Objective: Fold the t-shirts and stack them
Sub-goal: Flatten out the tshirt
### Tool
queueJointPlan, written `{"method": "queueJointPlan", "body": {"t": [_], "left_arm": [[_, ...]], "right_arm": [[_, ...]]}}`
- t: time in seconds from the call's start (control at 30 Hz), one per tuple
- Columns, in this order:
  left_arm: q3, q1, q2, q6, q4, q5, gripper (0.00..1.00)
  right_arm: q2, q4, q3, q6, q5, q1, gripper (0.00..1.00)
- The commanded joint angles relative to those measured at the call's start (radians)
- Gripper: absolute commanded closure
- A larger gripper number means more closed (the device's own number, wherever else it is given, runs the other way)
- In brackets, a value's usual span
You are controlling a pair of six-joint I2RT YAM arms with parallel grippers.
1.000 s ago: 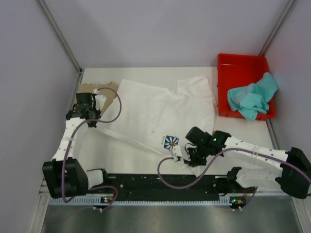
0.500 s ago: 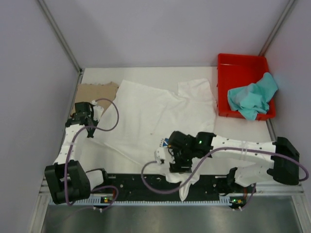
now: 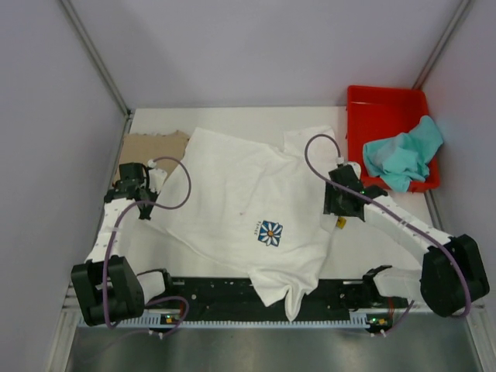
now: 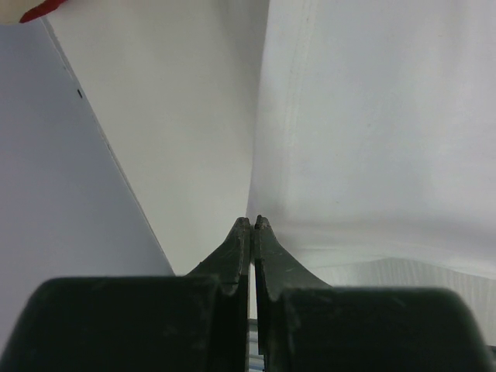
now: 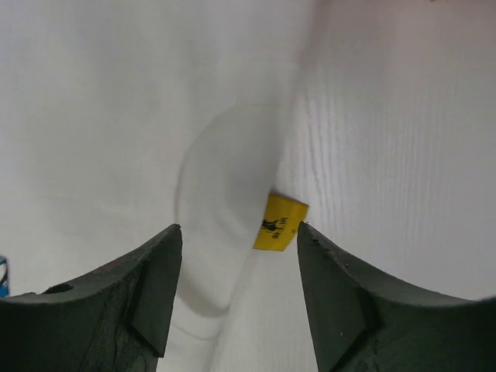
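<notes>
A white t-shirt (image 3: 232,186) lies spread across the table, its daisy print (image 3: 270,232) facing up. One end of it drapes over the front rail. My left gripper (image 3: 139,186) is shut on the shirt's left edge, and in the left wrist view the cloth edge (image 4: 349,139) runs down into the closed tips (image 4: 253,222). My right gripper (image 3: 342,211) hovers open over the shirt's right side, with nothing between its fingers. A yellow tag (image 5: 280,223) sticks out from the shirt's right edge just ahead of the right gripper (image 5: 239,226). A tan t-shirt (image 3: 151,144) shows at the back left, partly under the white one. A teal t-shirt (image 3: 403,159) is crumpled in the bin.
The red plastic bin (image 3: 387,93) stands at the back right corner, close to my right arm. Grey walls close in on both sides and at the back. The black rail (image 3: 209,293) with the arm bases runs along the near edge.
My right gripper has opened, let go of the white shirt near the front middle, and swung back to the right. The shirt now lies flatter with the daisy uncovered. The left gripper shifted slightly nearer.
</notes>
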Motion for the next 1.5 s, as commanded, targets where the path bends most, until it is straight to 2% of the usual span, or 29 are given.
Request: {"method": "queueJointPlan", "body": {"t": [0.0,0.07,0.13,0.3,0.33,0.43,0.53,0.7,0.73,0.8,0.87,0.93,1.03,1.13,1.2,1.33,1.47], "left_arm": [[0.021,0.007,-0.004,0.007,0.005,0.018,1.0],[0.032,0.007,-0.001,0.005,-0.005,0.031,1.0],[0.039,0.008,-0.001,0.001,-0.014,0.037,1.0],[0.039,0.008,-0.007,-0.001,-0.017,0.03,1.0],[0.041,0.008,-0.006,-0.003,-0.02,0.031,1.0],[0.045,0.007,-0.007,-0.003,-0.026,0.034,1.0],[0.053,0.007,-0.006,-0.001,-0.031,0.031,1.0],[0.067,0.007,-0.006,-0.006,-0.037,0.025,1.0],[0.067,0.007,-0.009,-0.004,-0.038,0.024,1.0],[0.064,0.007,-0.007,-0.001,-0.041,0.018,1.0],[0.062,0.007,-0.007,0.004,-0.041,0.011,1.0],[0.065,0.007,-0.007,0.002,-0.045,0.011,1.0],[0.075,0.007,-0.01,-0.003,-0.051,0.015,1.0],[0.078,0.007,-0.014,-0.004,-0.054,0.011,1.0],[0.078,0.007,-0.015,-0.003,-0.054,0.011,1.0],[0.075,0.007,-0.018,-0.003,-0.052,0.022,1.0],[0.079,0.007,-0.017,-0.007,-0.054,0.036,1.0]], "right_arm": [[0.083,0.092,-0.061,0.204,0.125,-0.077,0.4],[0.148,0.11,-0.049,0.187,0.128,-0.08,0.43],[0.211,0.122,-0.032,0.17,0.085,-0.08,0.53],[0.294,0.175,-0.009,0.155,0.033,-0.08,0.95],[0.309,0.18,0.002,0.144,0.028,-0.08,1.0],[0.349,0.171,0.083,0.095,0.07,-0.045,1.0],[0.418,0.088,0.251,0.028,0.197,0.074,1.0],[0.658,-0.08,0.556,-0.043,0.33,0.266,1.0],[0.727,-0.102,0.601,-0.057,0.349,0.297,0.98],[0.821,-0.151,0.705,-0.075,0.325,0.343,0.82],[0.892,-0.182,0.797,-0.104,0.265,0.393,0.72],[0.924,-0.174,0.868,-0.179,0.146,0.456,0.69],[0.909,-0.171,0.934,-0.27,0.117,0.557,0.63],[0.816,-0.15,0.904,-0.304,0.061,0.588,0.59],[0.702,-0.105,0.785,-0.253,0.03,0.575,0.56],[0.406,-0.075,0.528,-0.073,-0.042,0.477,0.56],[0.153,-0.122,0.257,0.122,-0.004,0.389,0.54]]}}
